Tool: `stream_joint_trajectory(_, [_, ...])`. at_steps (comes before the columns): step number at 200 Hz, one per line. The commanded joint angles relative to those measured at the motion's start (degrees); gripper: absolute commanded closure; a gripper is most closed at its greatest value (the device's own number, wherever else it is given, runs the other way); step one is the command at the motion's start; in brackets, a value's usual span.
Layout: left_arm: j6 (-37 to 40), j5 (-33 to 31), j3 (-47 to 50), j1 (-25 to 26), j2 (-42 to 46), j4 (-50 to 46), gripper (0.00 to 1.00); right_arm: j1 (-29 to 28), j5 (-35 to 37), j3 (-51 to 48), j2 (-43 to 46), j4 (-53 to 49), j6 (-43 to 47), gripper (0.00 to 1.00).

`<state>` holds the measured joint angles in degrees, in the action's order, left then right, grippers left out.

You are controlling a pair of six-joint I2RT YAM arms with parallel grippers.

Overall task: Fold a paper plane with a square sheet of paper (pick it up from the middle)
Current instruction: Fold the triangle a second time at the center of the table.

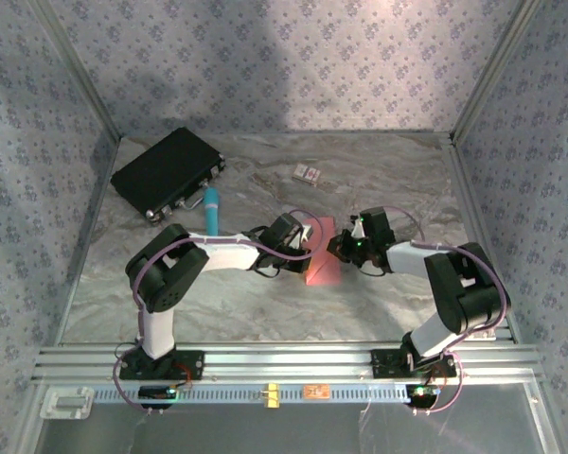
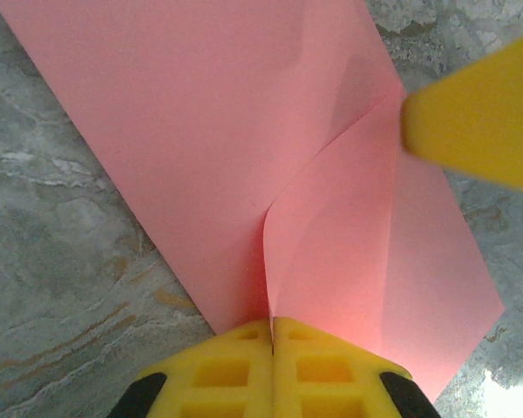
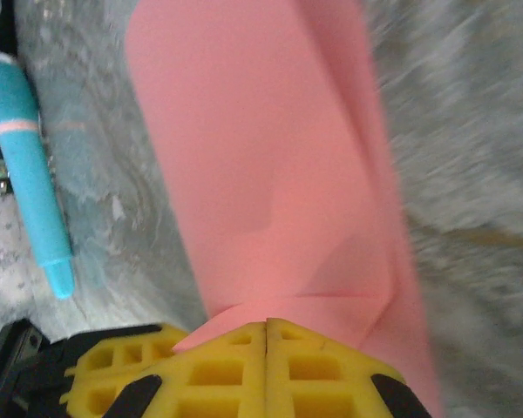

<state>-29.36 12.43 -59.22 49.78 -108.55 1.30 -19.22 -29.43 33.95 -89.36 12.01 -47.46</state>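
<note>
The square sheet of paper [image 1: 324,257] is salmon pink and lies mid-table between both grippers, with one flap lifted and curling over [image 2: 331,226]. My left gripper [image 2: 272,324] is shut, and the raised paper edge runs straight into the seam between its yellow fingers. It sits at the sheet's left side [image 1: 298,241]. My right gripper [image 3: 267,324] is shut too, its tips resting against the folded flap [image 3: 314,309] at the sheet's right side [image 1: 346,246]. One right fingertip [image 2: 479,113] touches the crease's far end. A paper plane is out of view.
A teal marker [image 1: 211,210] lies left of the paper, also seen in the right wrist view [image 3: 30,165]. A black case [image 1: 168,173] sits at the back left. A tiny patterned card [image 1: 307,172] lies behind the paper. Patterned walls surround the marble table [image 1: 407,180].
</note>
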Motion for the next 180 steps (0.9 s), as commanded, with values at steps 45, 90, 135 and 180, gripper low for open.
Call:
stream_joint_trajectory(45, [1.2,-0.3,-0.1,-0.6,-0.8,-4.0,1.0,-3.7,-5.3,-3.5,-2.2,5.6,-3.6,1.0])
stream_joint_trajectory(90, [1.2,-0.5,-0.1,-0.6,-0.7,-4.2,1.0,-3.1,-2.8,-5.8,-2.2,3.2,-2.9,1.0])
stream_joint_trajectory(135, [1.3,-0.1,-0.4,-0.6,-1.0,-4.4,1.0,-3.6,-5.2,-4.0,2.2,1.0,-1.4,0.99])
stream_joint_trajectory(180, [1.2,0.0,-0.1,-0.6,-0.8,-4.0,1.0,-4.9,-6.0,-3.8,0.7,2.0,-1.7,0.99])
